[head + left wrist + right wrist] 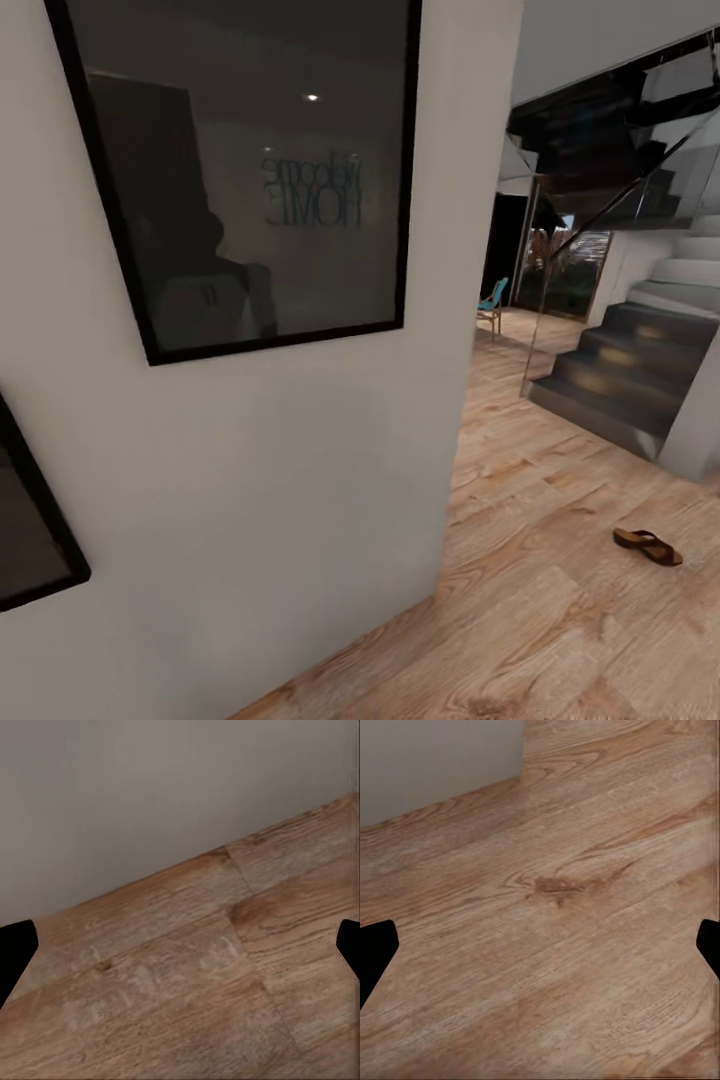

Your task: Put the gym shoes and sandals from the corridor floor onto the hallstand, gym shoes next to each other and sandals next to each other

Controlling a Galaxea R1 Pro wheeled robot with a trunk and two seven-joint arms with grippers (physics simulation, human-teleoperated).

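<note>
head view, left to right: corner of a dark black-framed panel (25,520) at the left edge. white wall (260,480) close ahead, carrying a large black-framed picture (250,170) with dim reflections and mirrored lettering. past the wall's corner, the corridor floor (540,600) of light wood planks runs back. a chair with a blue seat back (492,305) stands far down it. grey stairs (630,370) rise on the right, glass beside them. one brown sandal (648,546) lies flat on the floor, lower right, well apart from wall and stairs.

left wrist view: left gripper (180,952) spread wide, fingertips at both edges, nothing between; planks and wall base below.

right wrist view: right gripper (540,952) likewise spread, empty, over planks near a wall corner.
</note>
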